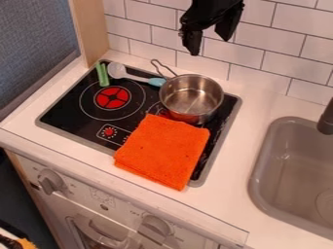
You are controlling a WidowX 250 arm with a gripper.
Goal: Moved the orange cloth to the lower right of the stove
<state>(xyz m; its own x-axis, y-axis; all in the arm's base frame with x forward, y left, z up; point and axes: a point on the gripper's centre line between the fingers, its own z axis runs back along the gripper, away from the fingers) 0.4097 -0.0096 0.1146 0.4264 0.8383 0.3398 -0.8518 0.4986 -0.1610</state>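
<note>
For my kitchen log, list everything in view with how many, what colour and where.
cloth: one, orange, stove's lower right, over its front edge
pot: one, silver, stove's right side, behind the cloth
spoon: one, pale with blue handle, stove's back
green thing: one or two pieces, can't tell, stove's back left
stove: one, black, on counter
red burner: one in full, stove's left
counter: one, white, around stove
sink: one, grey, right
faucet: one, dark, right edge
knobs: two, grey, oven front
wall tiles: many, white, back
gripper: one, black, top, above pot
</note>
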